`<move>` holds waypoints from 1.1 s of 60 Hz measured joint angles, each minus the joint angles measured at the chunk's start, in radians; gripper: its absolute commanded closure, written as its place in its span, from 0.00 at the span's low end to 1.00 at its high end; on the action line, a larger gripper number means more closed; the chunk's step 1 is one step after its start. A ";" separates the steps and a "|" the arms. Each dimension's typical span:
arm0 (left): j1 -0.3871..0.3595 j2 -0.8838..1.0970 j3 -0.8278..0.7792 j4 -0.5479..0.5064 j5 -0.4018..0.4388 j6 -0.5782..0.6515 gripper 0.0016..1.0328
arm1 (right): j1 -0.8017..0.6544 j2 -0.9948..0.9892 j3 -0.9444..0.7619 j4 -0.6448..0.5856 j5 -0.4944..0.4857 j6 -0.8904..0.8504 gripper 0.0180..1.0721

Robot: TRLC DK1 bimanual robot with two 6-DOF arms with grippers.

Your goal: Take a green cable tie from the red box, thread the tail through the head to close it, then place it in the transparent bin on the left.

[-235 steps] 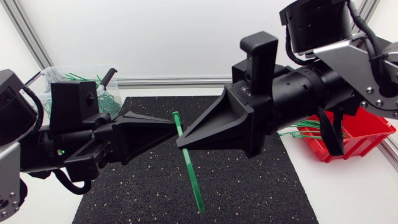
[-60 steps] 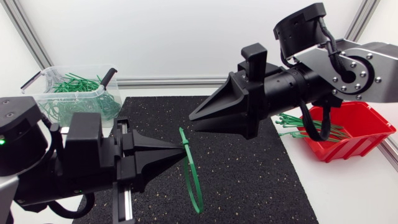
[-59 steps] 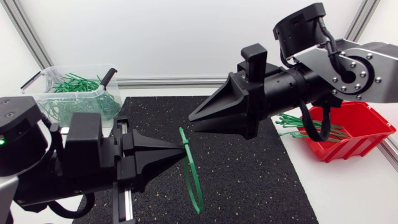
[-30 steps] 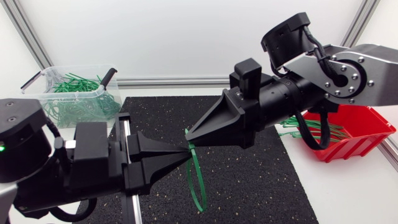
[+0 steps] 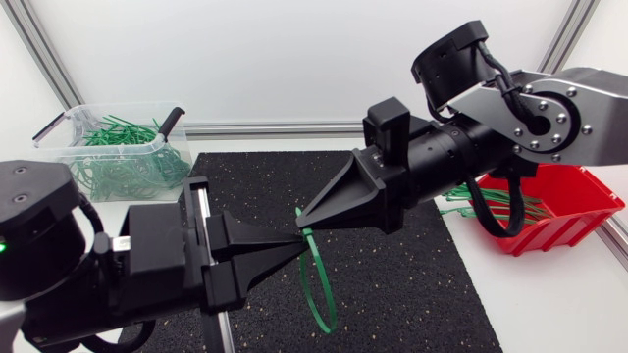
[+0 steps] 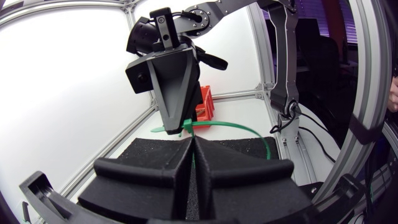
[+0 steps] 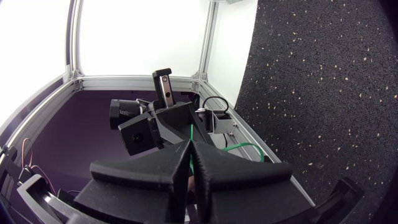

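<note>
Currently the green cable tie (image 5: 323,327) is held in mid-air over the black mat (image 5: 412,284), near the middle of the table (image 5: 549,304). It is bent into a narrow loop that hangs down from the two gripper tips. It is not in the bin.

Left gripper (image 5: 294,245): fingers are closed together, pinching the tie at the tip. This is confirmed in the left wrist view, where the wedges (image 6: 193,155) are pressed flat against each other and the tie (image 6: 236,126) arcs out from their tip.

Right gripper (image 5: 304,217): it is brought in from the right and angled down towards the left one, with the tips nearly touching. Its fingers are also seen closed. In the left wrist view its tip (image 6: 181,129) is clamped on the tie, with a short green end sticking out past it on the far side. In the right wrist view the fingers (image 7: 191,155) are shut and a thin green strand (image 7: 245,147) is seen just ahead of them.

The tail looks to be through the head, because its end sticks out past the head at the fingertips.

Transparent bin (image 5: 69,123): it is seen at the far left with a pile of green ties inside. Red box (image 5: 579,221): it is seen at the right behind the right arm, with loose green ties lying in it.
</note>
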 measured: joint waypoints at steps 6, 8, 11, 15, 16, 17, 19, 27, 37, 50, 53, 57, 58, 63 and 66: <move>-0.043 -0.005 0.000 -0.002 -0.054 0.003 0.96 | -0.006 0.012 0.018 -0.018 0.014 0.000 0.94; -0.058 -0.008 0.000 -0.006 -0.068 0.003 0.96 | -0.010 0.023 0.030 -0.020 0.015 -0.001 0.94; -0.080 -0.014 0.000 -0.013 -0.085 0.003 0.96 | -0.013 0.044 0.047 -0.021 0.019 -0.005 0.95; -0.104 -0.017 0.000 -0.021 -0.096 0.011 0.96 | -0.017 0.065 0.056 -0.021 0.026 -0.008 0.94; -0.107 -0.017 0.000 -0.024 -0.100 0.013 0.96 | -0.017 0.068 0.056 -0.021 0.026 -0.008 0.94; -0.109 -0.017 0.000 -0.025 -0.105 0.014 0.96 | -0.017 0.070 0.056 -0.025 0.026 -0.008 0.94; -0.110 -0.017 0.000 -0.028 -0.114 0.013 0.96 | -0.016 0.071 0.056 -0.037 0.034 -0.011 0.94; -0.066 -0.013 0.000 -0.037 -0.112 0.013 0.96 | -0.011 0.062 0.052 -0.056 0.111 -0.074 0.56; 0.270 0.056 0.020 -0.003 -0.021 -0.042 0.96 | -0.011 0.047 0.006 0.034 0.381 -0.145 0.03; 0.728 0.250 0.169 0.076 0.025 -0.153 0.96 | -0.010 0.073 -0.079 0.143 0.599 -0.228 0.03; 0.806 0.289 0.222 0.080 0.023 -0.192 0.96 | -0.010 0.076 -0.083 0.147 0.608 -0.235 0.03; 0.907 0.351 0.319 0.084 0.003 -0.244 0.96 | -0.010 0.076 -0.087 0.153 0.613 -0.246 0.03; 0.929 0.362 0.344 0.084 -0.008 -0.253 0.96 | -0.010 0.076 -0.088 0.154 0.616 -0.246 0.03; 1.029 0.452 0.485 0.083 -0.066 -0.299 0.96 | -0.010 0.067 -0.102 0.161 0.632 -0.247 0.03; 1.076 0.507 0.564 0.087 -0.111 -0.307 0.96 | -0.010 0.051 -0.118 0.161 0.640 -0.247 0.03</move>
